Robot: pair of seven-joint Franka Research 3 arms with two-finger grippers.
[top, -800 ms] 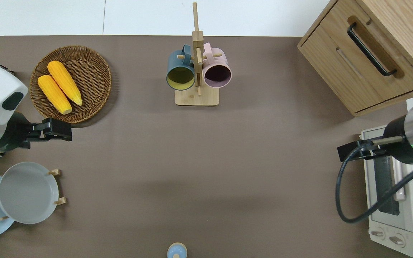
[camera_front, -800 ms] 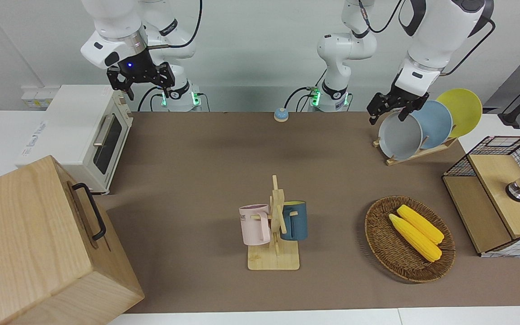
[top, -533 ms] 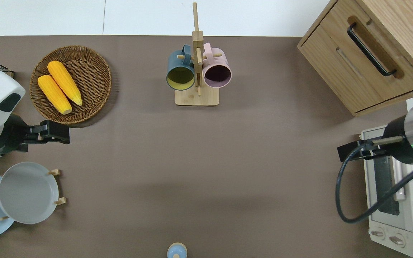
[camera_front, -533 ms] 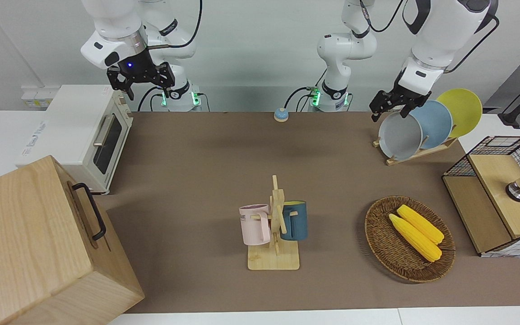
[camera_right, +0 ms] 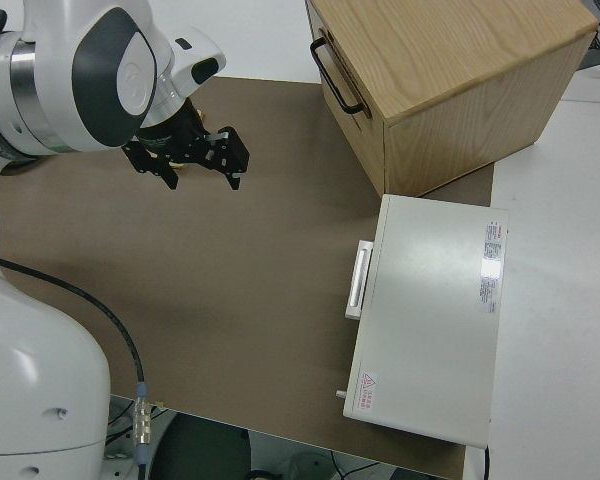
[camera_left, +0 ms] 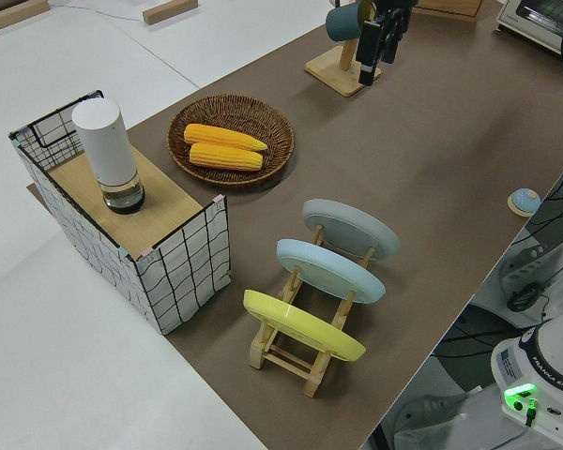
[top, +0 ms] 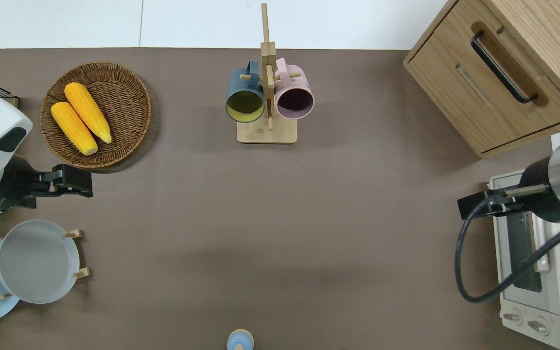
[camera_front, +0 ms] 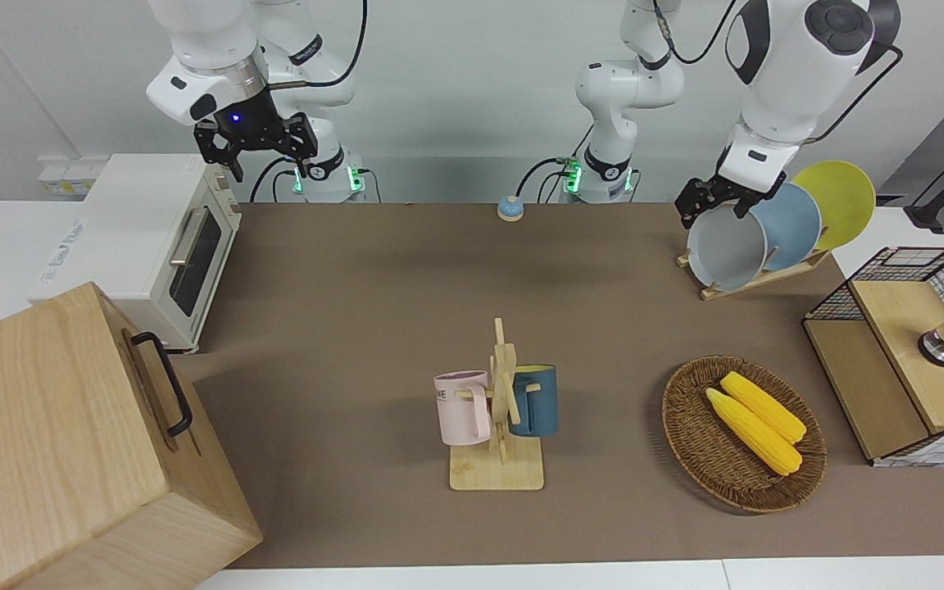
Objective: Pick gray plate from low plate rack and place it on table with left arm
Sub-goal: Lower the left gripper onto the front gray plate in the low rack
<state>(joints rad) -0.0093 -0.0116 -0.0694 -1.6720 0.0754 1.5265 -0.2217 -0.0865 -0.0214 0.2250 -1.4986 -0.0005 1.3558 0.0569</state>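
Note:
The gray plate (camera_front: 724, 250) leans in the low plate rack (camera_front: 767, 275) at the left arm's end of the table (camera_front: 357, 287). It is the plate farthest from that table end, also in the overhead view (top: 37, 262) and the left side view (camera_left: 350, 228). A blue plate (camera_front: 791, 221) and a yellow plate (camera_front: 841, 201) stand in the slots beside it. My left gripper (camera_front: 714, 202) is open and empty, up in the air. The overhead view shows the left gripper (top: 73, 180) over bare table between the rack and the corn basket. The right arm is parked, its gripper (camera_right: 195, 172) open.
A wicker basket (camera_front: 689, 442) with two corn cobs lies farther from the robots than the rack. A mug stand (camera_front: 498, 410) holds a pink and a dark blue mug. A wire crate (camera_front: 914, 352), a toaster oven (camera_front: 144, 246), a wooden drawer box (camera_front: 70, 442) and a small blue bell (camera_front: 510, 208) line the edges.
My left gripper has drifted slightly toward the left arm's end of the table and sunk a little. The gray plate has stayed in the rack. The right arm has not moved.

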